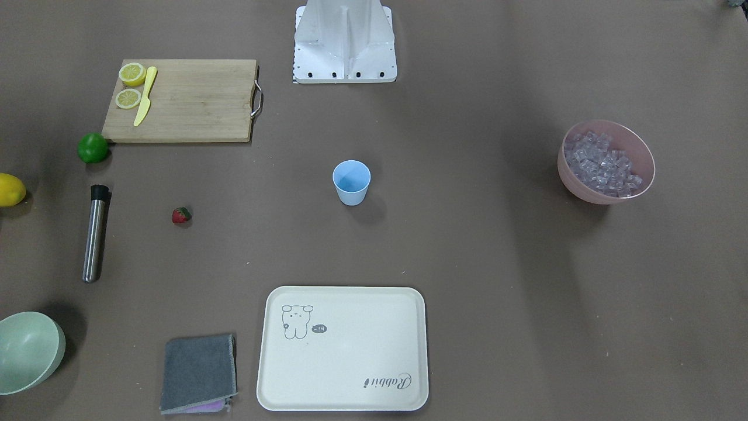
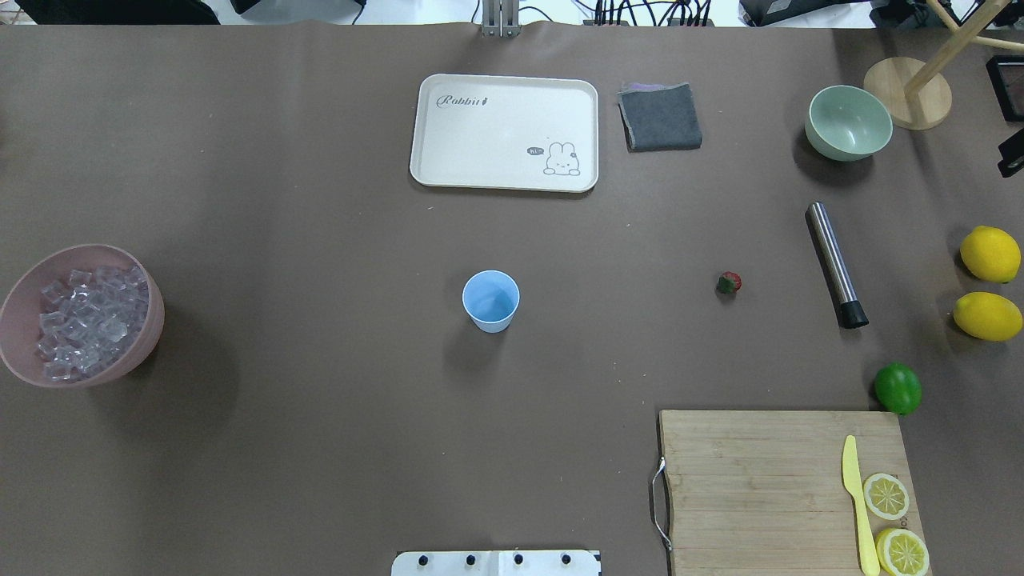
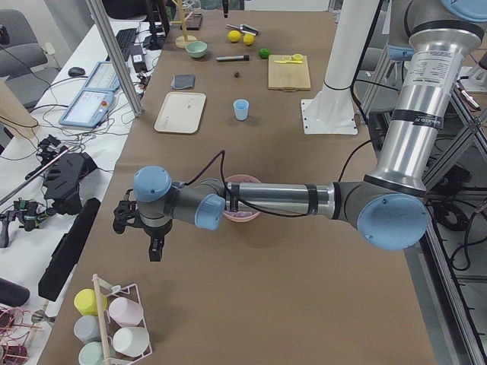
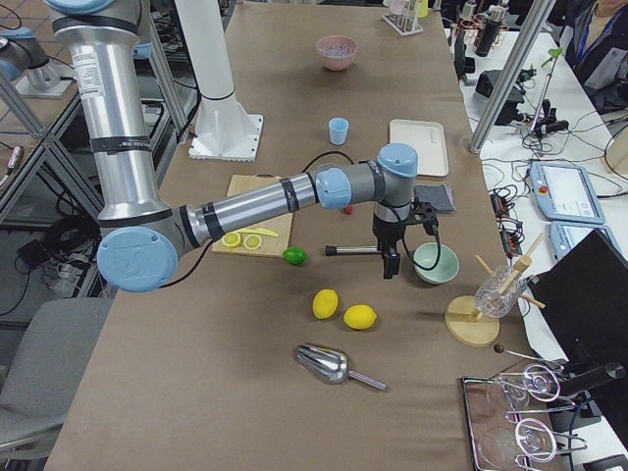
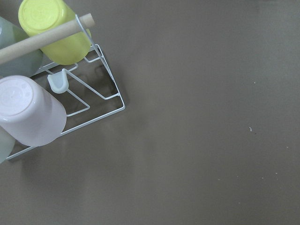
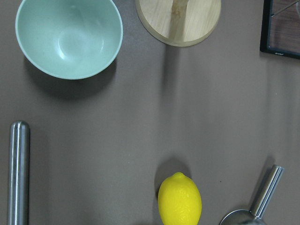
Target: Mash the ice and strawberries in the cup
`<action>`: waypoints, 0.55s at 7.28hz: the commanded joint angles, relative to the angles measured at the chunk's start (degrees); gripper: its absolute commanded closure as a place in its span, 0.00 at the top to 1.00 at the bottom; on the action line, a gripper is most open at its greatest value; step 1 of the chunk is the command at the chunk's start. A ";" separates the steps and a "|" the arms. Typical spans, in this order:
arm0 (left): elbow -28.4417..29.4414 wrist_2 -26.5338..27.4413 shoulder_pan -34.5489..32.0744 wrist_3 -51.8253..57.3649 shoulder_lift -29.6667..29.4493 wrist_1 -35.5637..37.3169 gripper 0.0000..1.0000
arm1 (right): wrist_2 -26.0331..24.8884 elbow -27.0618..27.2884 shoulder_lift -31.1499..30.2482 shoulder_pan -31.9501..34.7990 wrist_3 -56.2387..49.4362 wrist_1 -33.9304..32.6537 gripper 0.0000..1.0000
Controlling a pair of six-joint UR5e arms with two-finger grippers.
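The light-blue cup (image 2: 490,301) stands upright and empty at the table's middle; it also shows in the front view (image 1: 351,182). The ice (image 2: 84,320) fills a pink bowl (image 2: 152,320) at the table's left end. The strawberry (image 2: 729,282) lies alone on the table to the right of the cup, near a steel muddler (image 2: 834,264). My left gripper (image 3: 154,247) hangs beyond the pink bowl, near a cup rack. My right gripper (image 4: 391,263) hangs beyond the muddler and the green bowl (image 4: 435,262). Both grippers are open.
A cutting board (image 2: 788,488) with lemon slices and a yellow knife lies near right. A lime (image 2: 898,388), two lemons (image 2: 990,254), a cream tray (image 2: 504,132), a grey cloth (image 2: 660,117), a steel scoop (image 4: 329,364) and a cup rack (image 5: 70,93) are around.
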 commanded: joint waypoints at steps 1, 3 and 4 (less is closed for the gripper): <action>-0.64 -0.12 0.01 -0.17 1.79 -2.02 0.98 | 0.18 1.78 -0.67 0.00 1.13 -0.01 1.00; -0.47 0.05 -0.08 -0.09 2.43 -2.22 0.97 | 0.10 2.76 -0.85 0.00 1.05 -0.01 1.00; -0.81 -0.03 -0.08 -0.09 3.21 -2.39 0.98 | 0.10 2.85 -0.85 0.00 1.05 -0.01 1.00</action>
